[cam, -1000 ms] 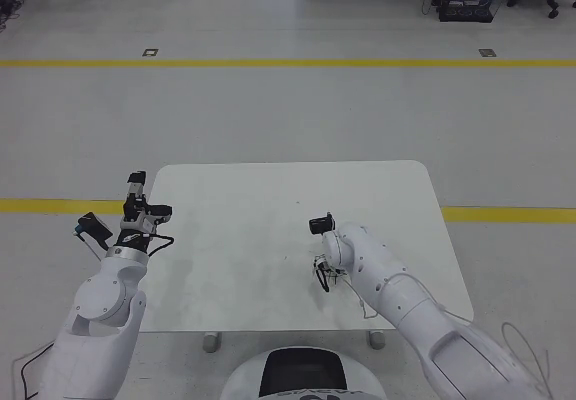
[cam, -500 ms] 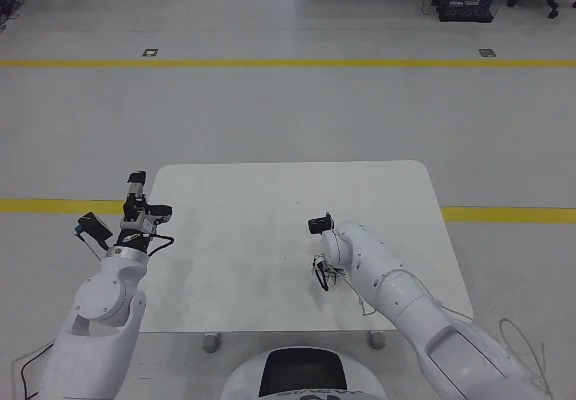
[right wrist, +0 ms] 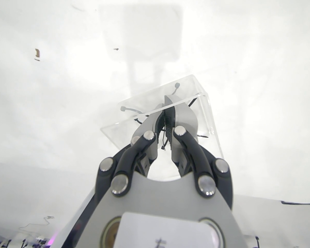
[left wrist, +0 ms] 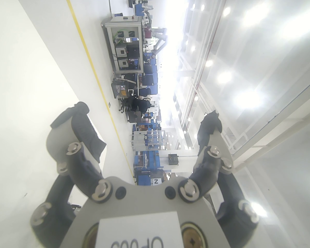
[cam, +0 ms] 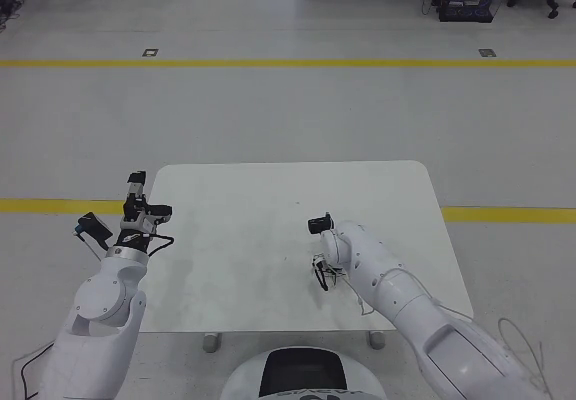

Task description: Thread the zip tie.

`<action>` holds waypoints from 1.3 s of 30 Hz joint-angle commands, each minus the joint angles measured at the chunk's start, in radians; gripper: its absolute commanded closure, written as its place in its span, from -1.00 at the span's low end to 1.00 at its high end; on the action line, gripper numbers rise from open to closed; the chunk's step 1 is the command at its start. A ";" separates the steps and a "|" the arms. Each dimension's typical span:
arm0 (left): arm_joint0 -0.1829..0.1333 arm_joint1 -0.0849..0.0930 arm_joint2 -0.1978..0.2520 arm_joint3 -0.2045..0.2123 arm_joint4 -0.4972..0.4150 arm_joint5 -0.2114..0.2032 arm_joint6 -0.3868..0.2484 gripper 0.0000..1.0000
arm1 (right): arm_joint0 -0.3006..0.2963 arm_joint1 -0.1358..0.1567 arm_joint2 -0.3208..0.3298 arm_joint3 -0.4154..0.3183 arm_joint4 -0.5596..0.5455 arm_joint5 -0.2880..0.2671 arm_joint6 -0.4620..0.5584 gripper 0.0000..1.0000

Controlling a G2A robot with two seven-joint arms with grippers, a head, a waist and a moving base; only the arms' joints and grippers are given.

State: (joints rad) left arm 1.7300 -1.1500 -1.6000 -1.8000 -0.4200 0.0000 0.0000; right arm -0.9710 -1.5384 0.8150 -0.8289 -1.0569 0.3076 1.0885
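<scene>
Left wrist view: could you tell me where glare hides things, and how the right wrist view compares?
Left wrist view: ceiling lights flare behind the open left gripper, washing out the far room. Right wrist view: the clear box shows mainly by its edges, while the black zip tie in the shut right gripper stands out.

left wrist label (left wrist: 138,229): print upside down, cut off. right wrist label (right wrist: 160,231): partial mark only. hall sign (left wrist: 156,181): one black letter.

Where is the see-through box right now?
The clear box sits on the white table, on the robot's right side, right at the tips of the right gripper, with zip ties inside.
</scene>
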 commanded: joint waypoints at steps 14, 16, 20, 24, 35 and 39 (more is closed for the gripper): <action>0.000 0.000 0.000 0.000 0.000 0.000 0.000 -1.00 | -0.130 0.051 0.079 -0.271 -0.137 0.032 0.062 1.00; 0.000 0.000 0.000 0.000 0.000 0.000 0.000 -1.00 | -0.162 0.060 0.101 -0.325 -0.163 0.032 0.069 1.00; 0.000 0.000 0.000 0.000 0.000 0.000 0.000 -1.00 | -0.220 0.074 0.134 -0.418 -0.210 0.032 0.066 1.00; 0.000 0.000 0.000 0.000 0.000 0.000 0.000 -1.00 | -0.273 0.086 0.160 -0.498 -0.239 0.028 0.048 1.00; 0.000 0.000 0.000 0.000 0.000 0.000 0.000 -1.00 | -0.392 0.119 0.271 -0.681 -0.198 -0.110 -0.013 1.00; 0.000 0.000 0.000 0.000 0.000 0.000 0.000 -1.00 | -0.434 0.141 0.364 -0.730 -0.099 -0.259 -0.013 1.00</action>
State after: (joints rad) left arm 1.7300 -1.1500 -1.6000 -1.8000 -0.4200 0.0000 0.0000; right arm -1.3988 -1.4018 1.1563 -1.5521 -1.1769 0.0792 1.0724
